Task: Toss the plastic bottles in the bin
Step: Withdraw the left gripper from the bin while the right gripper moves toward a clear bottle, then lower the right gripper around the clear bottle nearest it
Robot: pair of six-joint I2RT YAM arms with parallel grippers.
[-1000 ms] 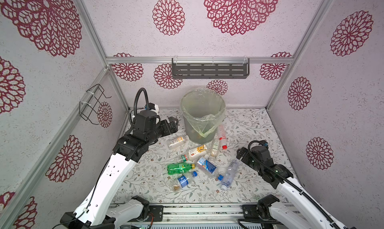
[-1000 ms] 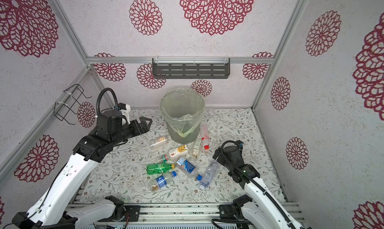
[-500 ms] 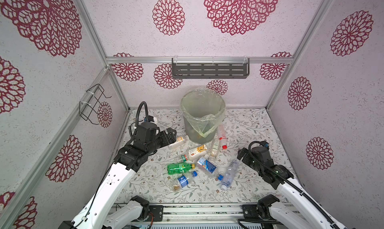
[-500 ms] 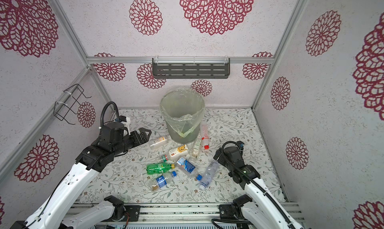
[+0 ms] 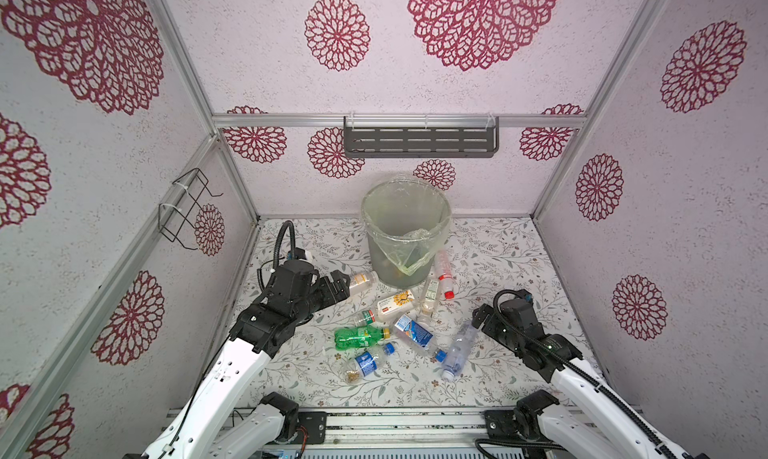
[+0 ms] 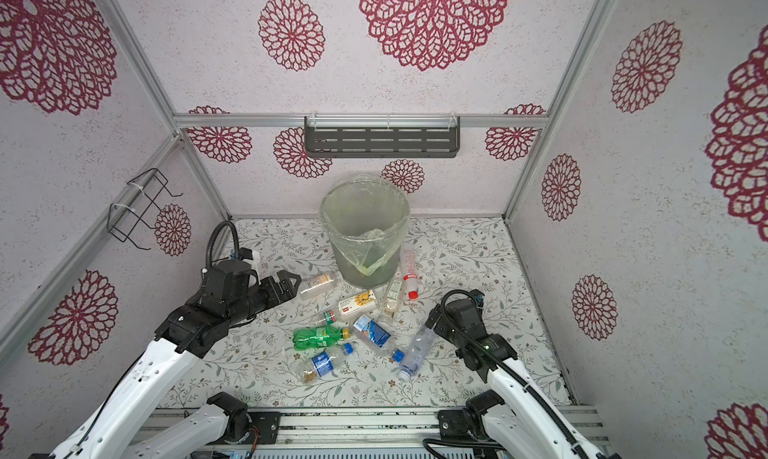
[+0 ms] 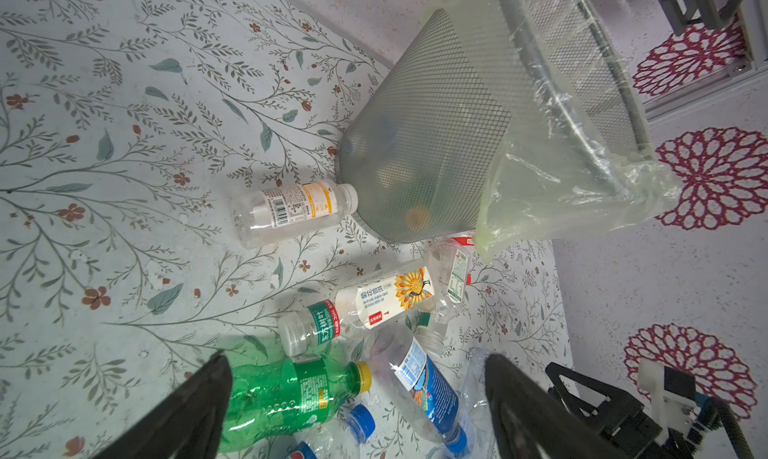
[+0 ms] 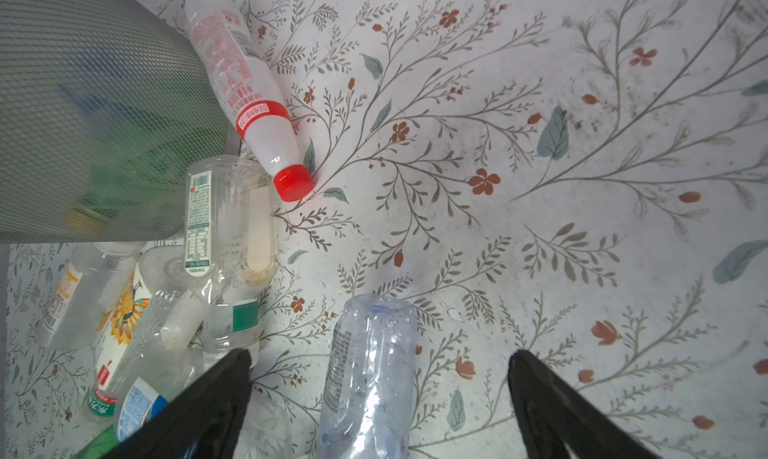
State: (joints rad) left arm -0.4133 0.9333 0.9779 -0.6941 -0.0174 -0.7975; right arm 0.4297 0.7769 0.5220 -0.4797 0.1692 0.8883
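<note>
Grey mesh bin (image 5: 382, 265), lined with a thin yellowish bag, stands at twelve o'clock on the floral table (image 5: 498, 249) in both top views. Plastic bottles (image 5: 413, 334) lie scattered at its six o'clock. The left gripper (image 6: 289, 283), arm stretched forward, jaws wide and empty, points at a white-labelled bottle (image 6: 318, 284) at the bin's eight o'clock. The right gripper (image 6: 432, 317), also wide and empty, sits at four o'clock beside a crumpled clear bottle (image 6: 415, 349).

Left wrist view: past splayed black fingers (image 7: 199, 403) lies a glossy green bottle (image 7: 286, 394) with a yellow cap. A green-banded bottle (image 7: 320, 324) reads 东方树叶.

Right wrist view: the crumpled clear bottle lies between the spread fingers. A red-capped bottle (image 8: 249, 95) lies just beside the bin.

Bin (image 7: 415, 103) contents blurred through mesh; clear bottle (image 8: 370, 373) cut by edge.
</note>
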